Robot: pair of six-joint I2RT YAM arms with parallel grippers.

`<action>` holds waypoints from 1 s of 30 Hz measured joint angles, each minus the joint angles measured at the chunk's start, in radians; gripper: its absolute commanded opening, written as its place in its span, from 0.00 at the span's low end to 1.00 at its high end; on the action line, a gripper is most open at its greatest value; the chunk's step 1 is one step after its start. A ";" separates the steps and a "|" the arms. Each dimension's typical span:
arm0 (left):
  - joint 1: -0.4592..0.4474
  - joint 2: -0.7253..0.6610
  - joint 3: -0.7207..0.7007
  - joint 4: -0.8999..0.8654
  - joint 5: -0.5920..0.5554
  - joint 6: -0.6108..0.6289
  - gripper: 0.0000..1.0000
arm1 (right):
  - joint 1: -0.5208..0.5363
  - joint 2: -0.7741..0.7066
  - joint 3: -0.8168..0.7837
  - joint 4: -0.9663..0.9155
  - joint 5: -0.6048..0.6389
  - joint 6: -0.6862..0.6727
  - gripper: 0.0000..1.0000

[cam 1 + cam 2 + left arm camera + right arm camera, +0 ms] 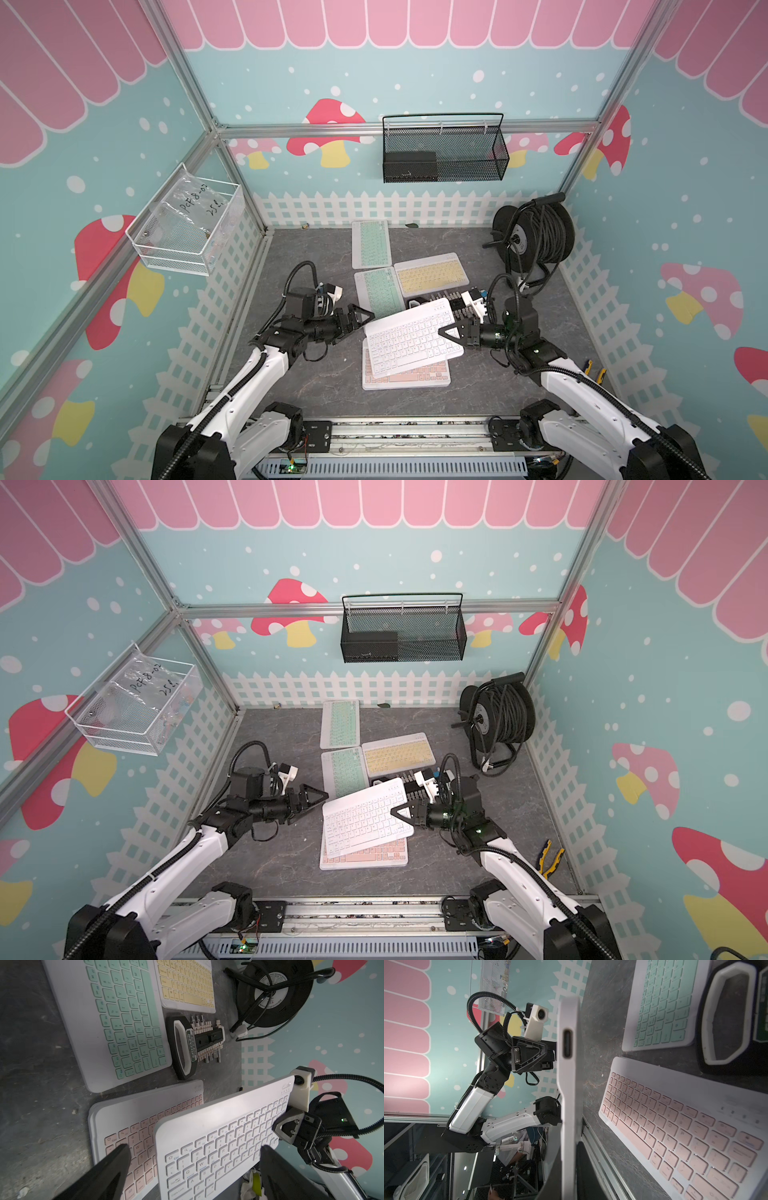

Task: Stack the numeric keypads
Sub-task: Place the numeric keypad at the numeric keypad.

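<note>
Holding the slim white-keyed keypad (409, 338) tilted above the flat pink-keyed keypad (409, 377), not yet set down, we have the right hand (451, 332) clamped on its edge. The left hand (358, 314) gapes wide, empty, just beside it. We judge the stack barely begun: the near mint-keyed keypad (380, 291), far mint-keyed keypad (370, 243) and yellow-keyed keypad (430, 274) lie unstacked on the grey bench (316, 386).

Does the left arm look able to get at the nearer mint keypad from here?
Probably yes. The left gripper is open and empty, and the nearer mint keypad lies flat beyond it, uncovered. Watch the white keypad held by the right gripper, hanging close to its near end.
</note>
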State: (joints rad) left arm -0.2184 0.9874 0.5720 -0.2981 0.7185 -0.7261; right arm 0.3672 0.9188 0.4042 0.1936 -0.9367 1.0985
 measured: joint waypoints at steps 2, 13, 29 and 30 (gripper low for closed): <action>0.000 -0.040 -0.039 0.019 -0.035 -0.035 0.99 | 0.000 -0.039 -0.059 0.041 0.014 0.044 0.12; -0.002 -0.170 -0.134 0.016 -0.095 -0.114 0.99 | 0.000 -0.101 -0.264 0.273 0.079 0.204 0.13; -0.006 -0.140 -0.164 -0.019 -0.125 -0.131 0.99 | 0.156 0.002 -0.337 0.523 0.190 0.274 0.13; -0.006 -0.138 -0.164 -0.023 -0.125 -0.131 0.99 | 0.171 0.007 -0.351 0.532 0.203 0.279 0.13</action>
State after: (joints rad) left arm -0.2249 0.8494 0.4084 -0.3206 0.5934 -0.8570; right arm 0.5385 0.9260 0.0528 0.7254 -0.7341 1.3777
